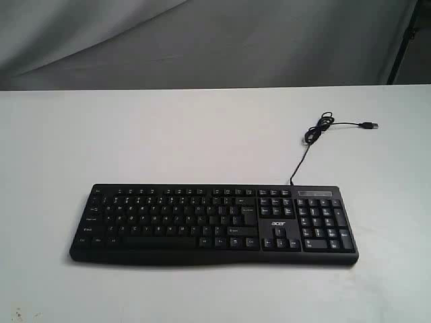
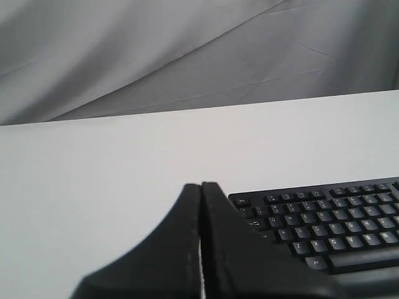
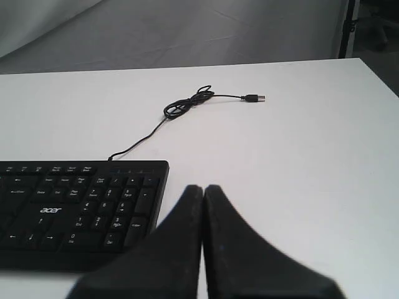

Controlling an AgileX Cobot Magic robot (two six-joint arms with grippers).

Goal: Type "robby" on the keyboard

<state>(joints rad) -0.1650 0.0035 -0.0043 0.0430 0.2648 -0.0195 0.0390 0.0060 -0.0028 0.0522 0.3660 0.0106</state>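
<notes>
The black keyboard (image 1: pixel 214 224) lies flat on the white table (image 1: pixel 168 141), number pad to the right, a white "acer" logo above the arrow keys. Its thin black cable (image 1: pixel 315 134) runs back to a loose coil and an unplugged USB plug (image 1: pixel 368 125). Neither gripper shows in the exterior view. In the left wrist view my left gripper (image 2: pixel 201 185) is shut, empty, hovering beside the keyboard's Esc corner (image 2: pixel 324 215). In the right wrist view my right gripper (image 3: pixel 203 188) is shut, empty, just off the number-pad end of the keyboard (image 3: pixel 81 208).
A grey cloth backdrop (image 1: pixel 202 40) hangs behind the table's far edge. A dark stand leg (image 1: pixel 404 37) rises at the back right. The white tabletop extends around the keyboard on all sides.
</notes>
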